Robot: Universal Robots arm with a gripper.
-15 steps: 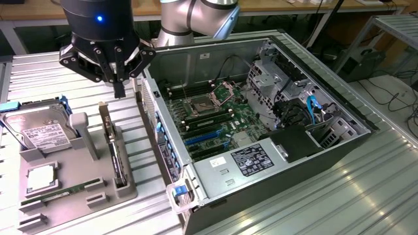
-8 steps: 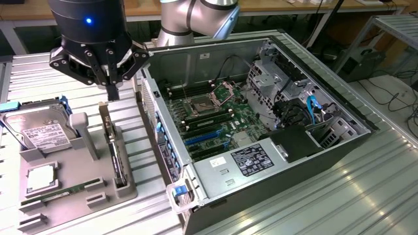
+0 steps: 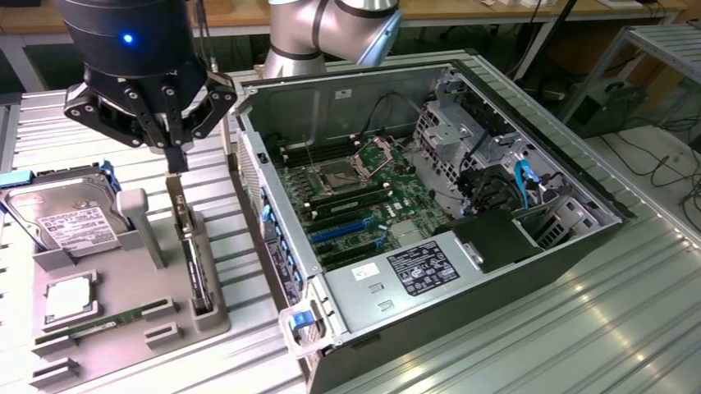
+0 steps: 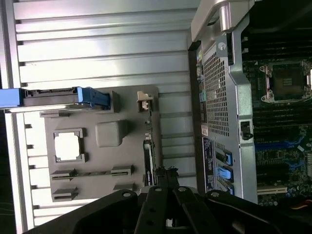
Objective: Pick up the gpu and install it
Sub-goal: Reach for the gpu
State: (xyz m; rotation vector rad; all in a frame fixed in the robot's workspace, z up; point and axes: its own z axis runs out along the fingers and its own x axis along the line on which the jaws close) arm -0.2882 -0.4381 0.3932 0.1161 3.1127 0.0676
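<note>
Gpu (image 3: 195,264) upright just below closed tool (image 3: 176,162)

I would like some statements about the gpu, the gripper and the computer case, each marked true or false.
1. The gpu stands on edge in the grey holder. True.
2. The computer case lies open, its motherboard showing. True.
3. The gpu is plugged into the motherboard. False: it is in the holder, outside the case.
4. The gripper hangs above the holder, near the gpu. True.
5. The gripper is wide open. False: it is shut.
6. The holder carries the gpu alone. False: a hard drive stands in it too.
</note>
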